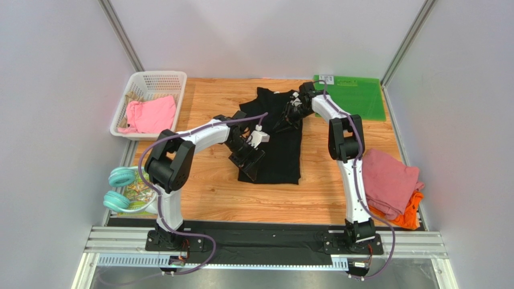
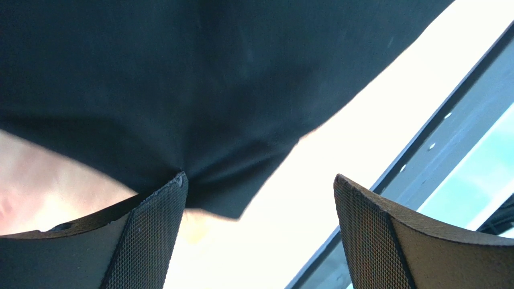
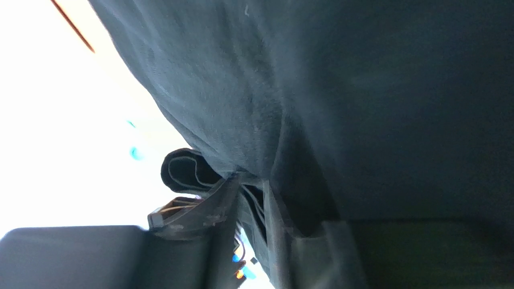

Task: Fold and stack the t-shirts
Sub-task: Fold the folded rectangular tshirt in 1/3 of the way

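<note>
The large black t-shirt (image 1: 279,141) lies lengthwise on the middle of the wooden table, partly folded. My left gripper (image 1: 247,159) is at its near left edge. In the left wrist view it (image 2: 259,180) is open, with black cloth (image 2: 199,84) touching the tip of the left finger (image 2: 145,241) and nothing between the pads. My right gripper (image 1: 293,113) is at the shirt's far right part. In the right wrist view it (image 3: 253,186) is opening on bunched folds of the black shirt (image 3: 374,90). A dusty-pink t-shirt (image 1: 389,179) lies over an orange one (image 1: 411,215) at the right edge.
A white basket (image 1: 158,79) at the far left holds a brighter pink garment (image 1: 151,114). A stiff green mat (image 1: 356,97) lies at the far right. Teal headphones (image 1: 119,188) sit by a packet off the left edge. Grey walls close in on both sides.
</note>
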Controlling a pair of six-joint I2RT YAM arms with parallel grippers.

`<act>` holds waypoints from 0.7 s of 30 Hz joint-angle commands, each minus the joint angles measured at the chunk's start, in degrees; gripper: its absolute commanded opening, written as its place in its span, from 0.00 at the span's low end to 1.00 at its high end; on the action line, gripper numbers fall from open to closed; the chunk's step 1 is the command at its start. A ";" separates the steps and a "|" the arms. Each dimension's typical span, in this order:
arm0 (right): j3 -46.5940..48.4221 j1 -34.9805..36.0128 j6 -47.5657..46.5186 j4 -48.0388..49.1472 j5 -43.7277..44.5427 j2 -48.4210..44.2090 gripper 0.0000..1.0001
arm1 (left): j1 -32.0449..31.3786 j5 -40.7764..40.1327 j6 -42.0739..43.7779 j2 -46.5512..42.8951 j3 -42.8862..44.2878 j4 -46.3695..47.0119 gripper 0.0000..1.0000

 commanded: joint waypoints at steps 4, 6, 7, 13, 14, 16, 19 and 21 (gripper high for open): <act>2.60 -2.02 -3.13 -5.99 6.94 -8.09 0.45 | 0.00 -7.47 -0.04 -7.34 -3.89 -2.48 0.96; -1.35 -1.31 -3.83 -5.03 7.46 -13.38 0.49 | 0.00 -7.56 -0.83 -8.14 -3.18 -2.48 0.96; -6.15 -0.78 -3.84 -4.50 7.11 -18.80 0.49 | 0.00 -7.38 -1.01 -8.93 -2.83 -2.75 0.96; -26.90 3.60 -2.16 2.71 4.65 -33.70 0.49 | 0.00 -5.63 -1.01 -10.69 -1.34 -3.45 0.96; -29.38 4.49 -2.25 3.58 4.65 -34.76 0.49 | 0.00 -5.62 -1.01 -10.86 -1.16 -3.45 0.96; -33.86 7.20 -1.82 5.77 4.13 -37.22 0.49 | 0.00 -6.23 -0.84 -11.31 -1.25 -3.54 0.96; -42.39 9.32 -0.33 10.17 3.33 -37.84 0.48 | 0.17 -6.76 -0.66 -11.66 -1.42 -3.71 0.97; -47.14 9.42 0.73 14.03 2.63 -36.36 0.48 | 0.43 -7.03 -0.40 -11.92 -1.42 -3.98 0.97</act>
